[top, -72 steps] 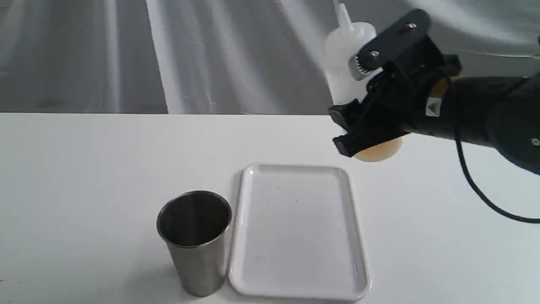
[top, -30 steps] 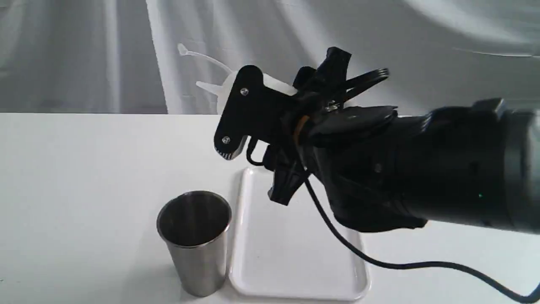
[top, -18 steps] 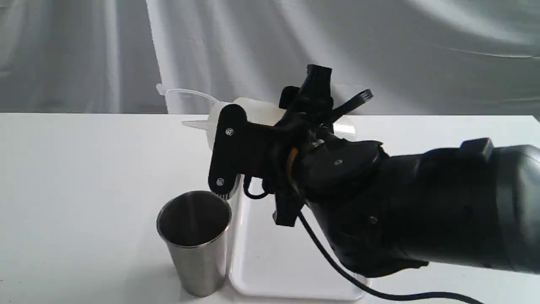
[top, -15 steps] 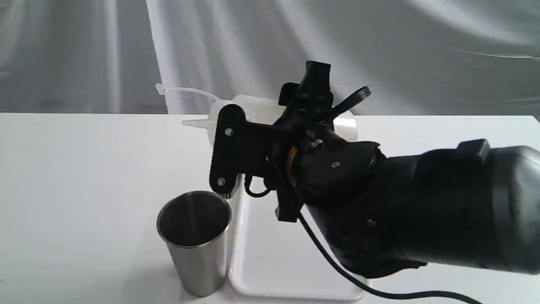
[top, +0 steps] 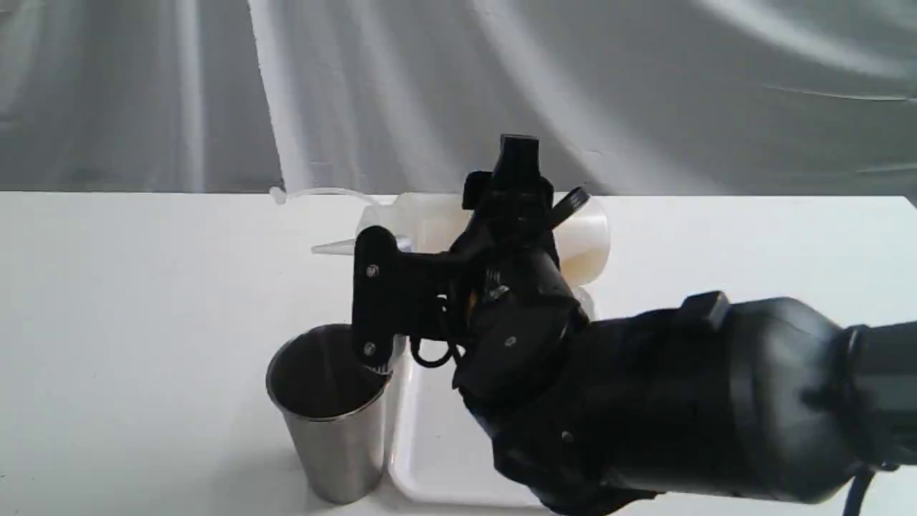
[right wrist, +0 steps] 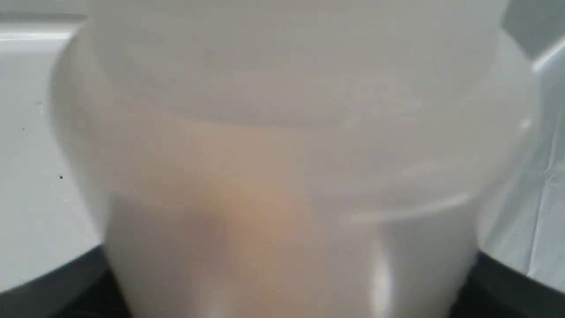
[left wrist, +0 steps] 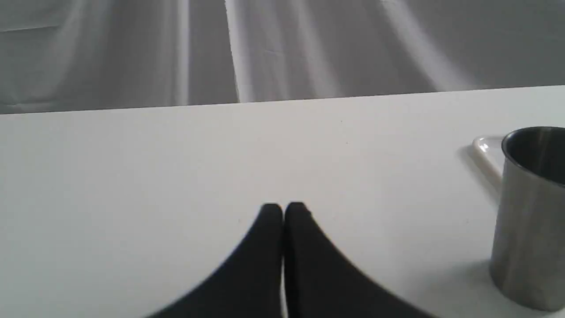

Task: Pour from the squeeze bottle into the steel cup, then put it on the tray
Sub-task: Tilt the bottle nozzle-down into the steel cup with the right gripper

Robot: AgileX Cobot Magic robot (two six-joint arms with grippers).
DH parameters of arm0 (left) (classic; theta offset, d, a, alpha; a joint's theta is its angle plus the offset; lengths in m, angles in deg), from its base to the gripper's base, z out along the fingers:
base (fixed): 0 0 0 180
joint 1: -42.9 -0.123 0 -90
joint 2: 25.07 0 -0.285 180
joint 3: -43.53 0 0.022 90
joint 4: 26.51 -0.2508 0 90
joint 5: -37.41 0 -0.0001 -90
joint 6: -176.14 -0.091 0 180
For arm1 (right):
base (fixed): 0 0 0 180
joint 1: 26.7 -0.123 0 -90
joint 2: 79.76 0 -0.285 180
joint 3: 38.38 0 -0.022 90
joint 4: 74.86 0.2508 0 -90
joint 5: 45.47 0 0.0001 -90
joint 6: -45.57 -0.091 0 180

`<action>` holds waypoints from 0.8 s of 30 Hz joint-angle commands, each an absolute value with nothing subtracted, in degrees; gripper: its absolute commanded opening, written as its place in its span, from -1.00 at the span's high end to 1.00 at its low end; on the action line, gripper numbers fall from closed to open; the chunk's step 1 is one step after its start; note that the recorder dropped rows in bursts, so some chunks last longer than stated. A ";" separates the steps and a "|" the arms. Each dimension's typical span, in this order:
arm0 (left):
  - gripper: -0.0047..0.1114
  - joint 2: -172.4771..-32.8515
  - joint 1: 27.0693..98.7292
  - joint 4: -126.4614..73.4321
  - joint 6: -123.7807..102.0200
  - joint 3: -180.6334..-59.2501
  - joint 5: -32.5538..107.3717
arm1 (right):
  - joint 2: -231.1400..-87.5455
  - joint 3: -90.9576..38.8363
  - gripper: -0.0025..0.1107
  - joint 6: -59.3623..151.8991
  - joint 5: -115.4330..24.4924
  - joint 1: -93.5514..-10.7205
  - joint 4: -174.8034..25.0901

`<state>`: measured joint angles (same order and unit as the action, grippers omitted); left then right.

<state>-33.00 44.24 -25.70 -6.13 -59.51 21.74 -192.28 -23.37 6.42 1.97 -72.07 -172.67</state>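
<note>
The squeeze bottle (top: 430,215) lies nearly horizontal in the air, amber liquid pooled along its low side. Its thin nozzle (top: 331,248) points left, above and behind the steel cup (top: 329,401); the tethered tip cap hangs out further left. No stream shows. My right gripper (top: 408,251) is shut on the bottle's body, one black finger plate in front, reaching down to the cup's rim in the image. The bottle (right wrist: 282,154) fills the right wrist view. The white tray (top: 430,459) lies right of the cup, mostly hidden by my arm. My left gripper (left wrist: 283,210) is shut and holds nothing, left of the cup (left wrist: 529,212).
The white table (top: 129,322) ends at a grey draped curtain (top: 358,93). My bulky right arm (top: 680,416) hangs over the tray and the table's right half. A corner of the tray (left wrist: 485,145) peeks out behind the cup in the left wrist view.
The right gripper carried the bottle from upright at the back right leftward over the tray, tipped it to horizontal, and lowered it so the nozzle nears the cup. The cup and tray stayed put.
</note>
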 commanded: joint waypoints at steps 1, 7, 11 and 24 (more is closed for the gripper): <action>0.92 -32.85 44.15 -25.64 -5.85 -59.25 22.17 | -192.39 -23.26 0.96 7.71 5.32 -72.43 -174.80; 0.92 -32.85 44.15 -25.64 -5.96 -59.25 22.17 | -193.90 -23.26 0.96 15.91 7.41 -72.79 -174.80; 0.92 -32.85 44.15 -25.64 -5.96 -59.25 22.17 | -193.95 -23.26 0.96 18.42 7.73 -72.91 -174.80; 0.92 -32.85 44.15 -25.64 -5.83 -59.25 22.17 | -193.95 -23.26 0.96 25.30 10.27 -72.91 -174.80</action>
<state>-33.00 44.24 -25.70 -6.13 -59.51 21.74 -194.50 -23.37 23.98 8.10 -72.67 -172.67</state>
